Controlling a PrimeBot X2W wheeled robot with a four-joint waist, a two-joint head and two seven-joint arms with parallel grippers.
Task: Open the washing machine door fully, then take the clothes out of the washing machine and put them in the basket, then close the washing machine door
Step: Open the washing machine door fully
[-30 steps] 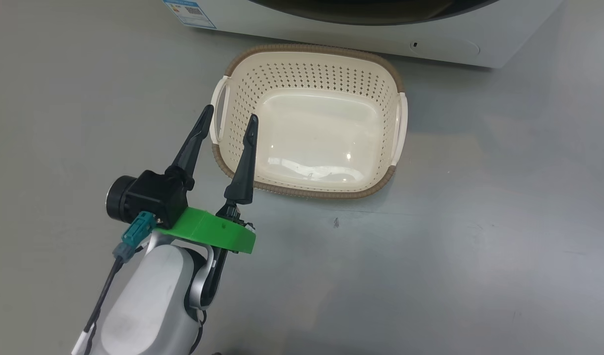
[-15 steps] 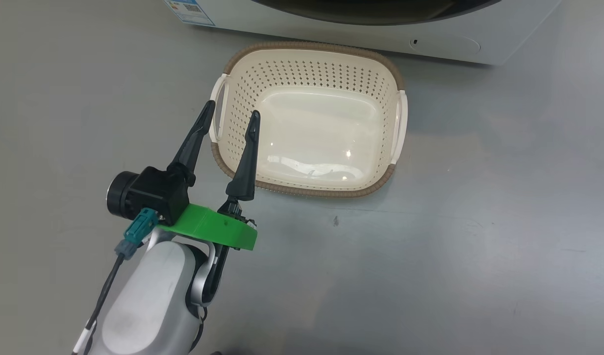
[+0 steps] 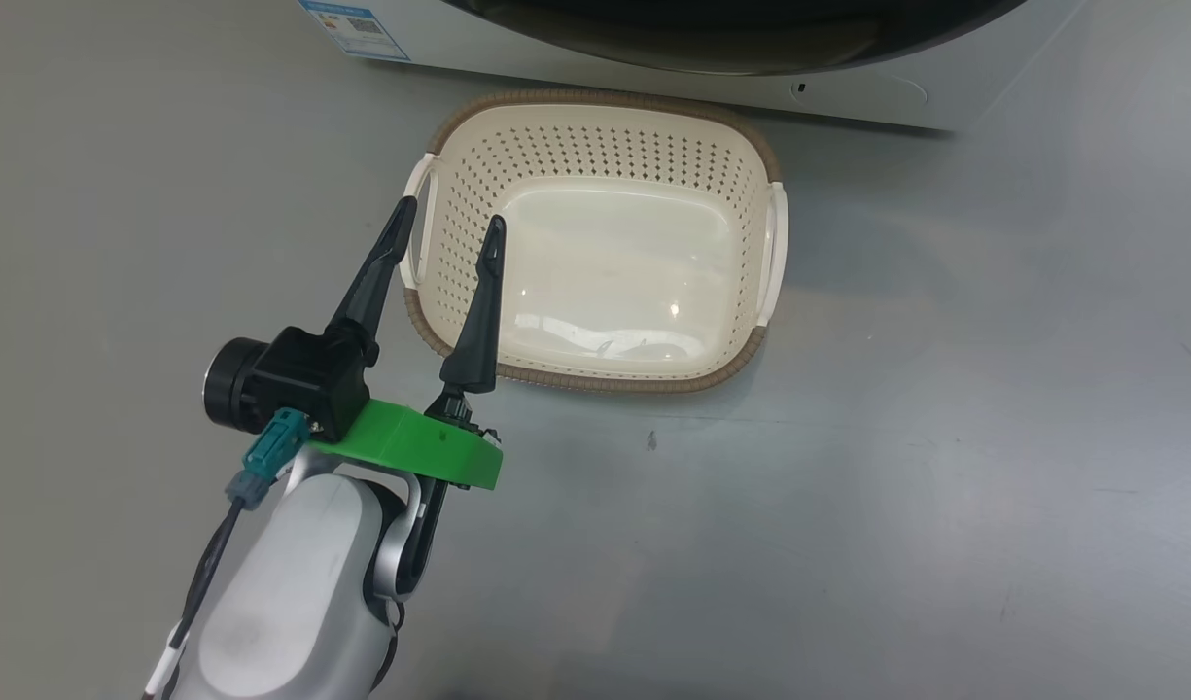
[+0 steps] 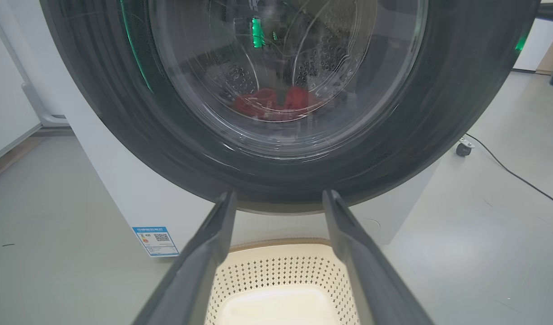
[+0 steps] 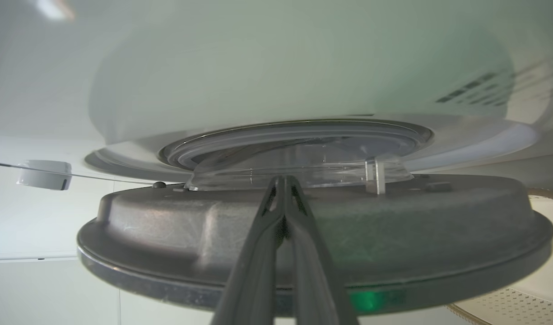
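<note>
the washing machine door (image 5: 393,234) stands ajar, its glass bowl just off the grey ring of the washing machine (image 4: 136,194), and the red clothes (image 4: 276,104) lie low in the drum behind it. the right pincer (image 5: 283,181) is closed on nothing, tips at the door's inner face, perhaps touching. i'd press steadily there and follow the hinge's arc until the door is wide. the left pincer (image 3: 449,212) hangs spread and empty above the left side of the basket (image 3: 595,146) on the floor.
</note>
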